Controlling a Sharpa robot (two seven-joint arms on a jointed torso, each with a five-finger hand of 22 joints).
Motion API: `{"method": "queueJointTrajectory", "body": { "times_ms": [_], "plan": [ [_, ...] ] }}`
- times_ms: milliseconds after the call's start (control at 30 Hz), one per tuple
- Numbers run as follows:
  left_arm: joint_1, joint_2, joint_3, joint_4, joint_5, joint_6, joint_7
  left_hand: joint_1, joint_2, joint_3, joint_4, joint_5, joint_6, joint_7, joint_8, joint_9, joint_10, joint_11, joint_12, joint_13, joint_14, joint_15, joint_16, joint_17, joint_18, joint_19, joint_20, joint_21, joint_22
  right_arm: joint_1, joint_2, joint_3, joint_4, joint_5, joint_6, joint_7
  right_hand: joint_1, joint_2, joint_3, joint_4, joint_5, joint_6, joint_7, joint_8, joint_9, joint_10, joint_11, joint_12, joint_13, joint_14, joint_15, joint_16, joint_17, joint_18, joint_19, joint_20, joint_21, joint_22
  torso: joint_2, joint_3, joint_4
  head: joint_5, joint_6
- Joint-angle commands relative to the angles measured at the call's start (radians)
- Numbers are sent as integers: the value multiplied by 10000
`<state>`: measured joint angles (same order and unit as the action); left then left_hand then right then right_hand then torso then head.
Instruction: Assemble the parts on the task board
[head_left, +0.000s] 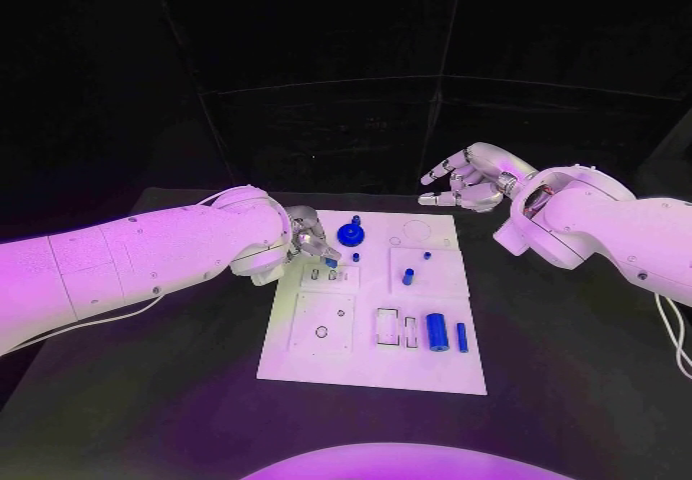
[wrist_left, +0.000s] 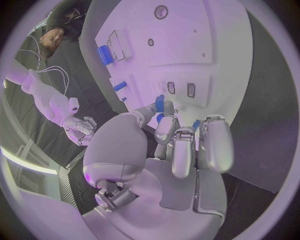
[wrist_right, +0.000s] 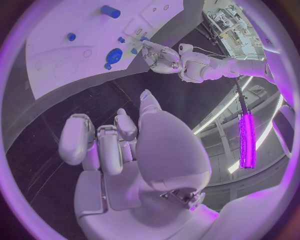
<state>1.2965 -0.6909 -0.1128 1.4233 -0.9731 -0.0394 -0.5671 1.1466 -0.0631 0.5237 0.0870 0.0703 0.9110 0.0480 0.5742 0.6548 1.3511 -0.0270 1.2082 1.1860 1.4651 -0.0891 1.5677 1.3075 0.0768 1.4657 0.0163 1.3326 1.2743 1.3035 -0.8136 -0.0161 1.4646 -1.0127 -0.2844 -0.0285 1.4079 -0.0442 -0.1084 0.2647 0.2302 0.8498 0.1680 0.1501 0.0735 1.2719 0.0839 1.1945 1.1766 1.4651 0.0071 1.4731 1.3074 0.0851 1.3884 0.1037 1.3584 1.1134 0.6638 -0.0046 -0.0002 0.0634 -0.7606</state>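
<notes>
Pinching a small blue part (head_left: 330, 262) at the task board's (head_left: 372, 360) upper left area, the left hand (head_left: 307, 240) reaches over the white plate on the black counter (head_left: 562, 350), while the right hand (head_left: 469, 178) hovers beyond its far edge, fingers loosely apart, holding nothing.

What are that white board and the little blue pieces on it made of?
The task board looks like matte white plastic: flat, even, without glare. The blue parts, such as the cylinder, seem smooth plastic or coated metal; their faint sheen leaves that open.
</notes>
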Motion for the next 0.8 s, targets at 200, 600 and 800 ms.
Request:
{"method": "queueJointTrajectory", "body": {
  "times_ms": [200, 600, 800],
  "plan": [
    [-228, -16, -10, 70, -254, -851, 370, -51, -32, 1794, -1702, 69, -5, -4, 48, 18, 66, -9, 39, 13, 1057, -14, 31, 2633, -128, 250, 2, 24, 18, 24, -4, 8, 5, -28, 54, 33, 10, 85, -78, -6, 54, -47, 3, 56, -12, -41, -42, -36, -13, 707, -82, -29, 1221, 17, -80, -13, -59, -5, 13, -21, -25, 56, -13],
    [-352, 48, -13, 75, -780, -350, 165, -56, -52, 1829, -1718, 75, -7, -4, 56, 28, 64, -11, 29, 2, 1057, -15, 31, 2633, -128, 251, 0, 23, 18, 23, 31, 7, -25, -28, 68, 62, -5, 95, -90, 5, 61, -50, 4, 59, -14, -43, -41, -40, -19, 708, -82, -28, 1224, 17, -79, -13, -59, -5, 20, -9, -24, 52, -68],
    [-370, 86, -16, 88, -829, -2, 19, -58, -78, 1861, -1738, 79, -13, -5, 62, 36, 50, -12, 2, -26, 1057, -17, 31, 2633, -124, 248, -2, 9, 3, 23, 66, 7, -49, -28, 63, 136, -15, 118, -99, 15, 70, -52, 4, 63, -16, -37, -41, -33, -14, 710, -81, -27, 1227, 18, -82, -13, -65, -16, 17, -3, -13, 94, -103]
  ]
}}
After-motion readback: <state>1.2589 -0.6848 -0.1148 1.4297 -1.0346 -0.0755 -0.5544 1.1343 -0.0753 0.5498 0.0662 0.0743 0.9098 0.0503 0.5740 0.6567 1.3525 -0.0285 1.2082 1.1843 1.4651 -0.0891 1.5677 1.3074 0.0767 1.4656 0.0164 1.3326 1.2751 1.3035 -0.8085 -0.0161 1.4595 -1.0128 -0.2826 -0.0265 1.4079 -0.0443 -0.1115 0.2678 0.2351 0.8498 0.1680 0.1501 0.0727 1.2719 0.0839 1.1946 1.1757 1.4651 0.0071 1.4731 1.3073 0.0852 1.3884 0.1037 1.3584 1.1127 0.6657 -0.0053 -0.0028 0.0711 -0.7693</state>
